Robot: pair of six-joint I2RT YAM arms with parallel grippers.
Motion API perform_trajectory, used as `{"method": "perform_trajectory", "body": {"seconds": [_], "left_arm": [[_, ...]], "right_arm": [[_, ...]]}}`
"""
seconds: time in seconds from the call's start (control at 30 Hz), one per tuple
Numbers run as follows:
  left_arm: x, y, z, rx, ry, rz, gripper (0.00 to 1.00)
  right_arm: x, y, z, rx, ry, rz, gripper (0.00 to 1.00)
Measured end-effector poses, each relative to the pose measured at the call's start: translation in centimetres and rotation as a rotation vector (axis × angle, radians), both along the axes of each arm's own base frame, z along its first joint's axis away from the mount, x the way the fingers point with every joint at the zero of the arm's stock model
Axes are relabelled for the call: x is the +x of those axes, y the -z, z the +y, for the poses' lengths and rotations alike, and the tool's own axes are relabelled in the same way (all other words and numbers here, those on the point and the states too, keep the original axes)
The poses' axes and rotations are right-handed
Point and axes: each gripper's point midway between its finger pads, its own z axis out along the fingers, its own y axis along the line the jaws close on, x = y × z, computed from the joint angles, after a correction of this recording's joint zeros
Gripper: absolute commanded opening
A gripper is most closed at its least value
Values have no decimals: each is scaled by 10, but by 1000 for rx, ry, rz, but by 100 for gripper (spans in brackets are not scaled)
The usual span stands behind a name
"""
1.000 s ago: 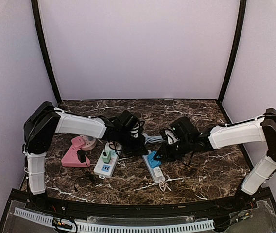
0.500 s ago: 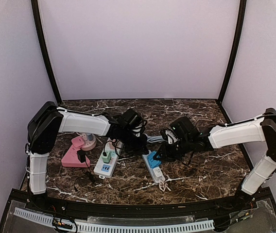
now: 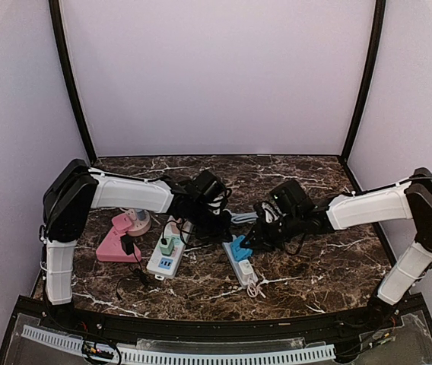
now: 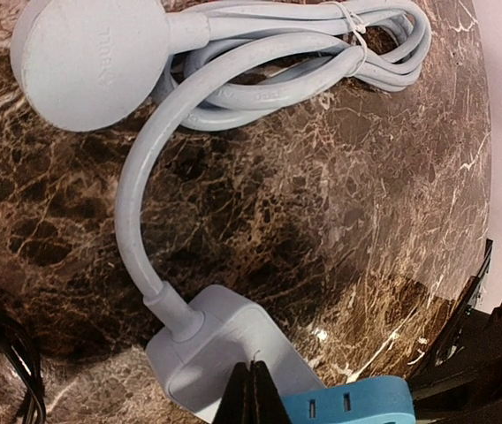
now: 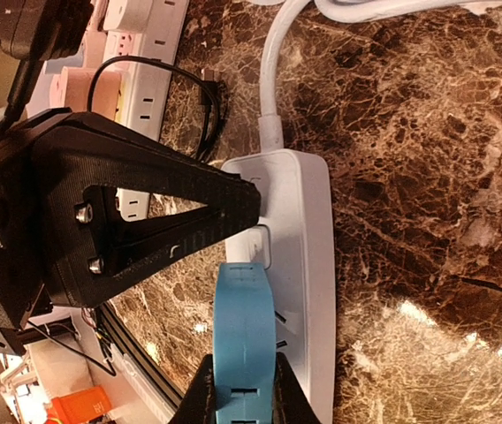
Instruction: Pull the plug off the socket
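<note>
A blue plug sits at the far end of a white power strip in the middle of the marble table. My right gripper is shut on the blue plug. In the right wrist view two metal prongs show between the plug and the strip, so the plug stands a little off the socket face. My left gripper is shut, and its joined tips press on the strip's cable end, next to the blue plug. It shows as a black wedge in the right wrist view.
The strip's grey cable lies bundled behind it with a round grey plug. To the left lie a second white power strip with green plugs, a pink stand, a black adapter and thin black cables.
My left gripper kept its tips at the strip's end. My right gripper stayed almost in place with the blue plug in it.
</note>
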Motion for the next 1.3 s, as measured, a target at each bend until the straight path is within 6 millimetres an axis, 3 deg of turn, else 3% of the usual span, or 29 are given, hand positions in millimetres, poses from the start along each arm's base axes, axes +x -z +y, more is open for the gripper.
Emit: {"method": "perform_trajectory", "body": {"seconds": [0.5, 0.93, 1.3], "left_arm": [[0, 0, 1, 7, -8, -35, 0], [-5, 2, 1, 13, -6, -48, 0], [-6, 0, -1, 21, -8, -76, 0]], "right_arm": [[3, -2, -5, 79, 21, 61, 0], [-1, 0, -4, 20, -47, 1, 0], [1, -2, -7, 140, 12, 87, 0]]}}
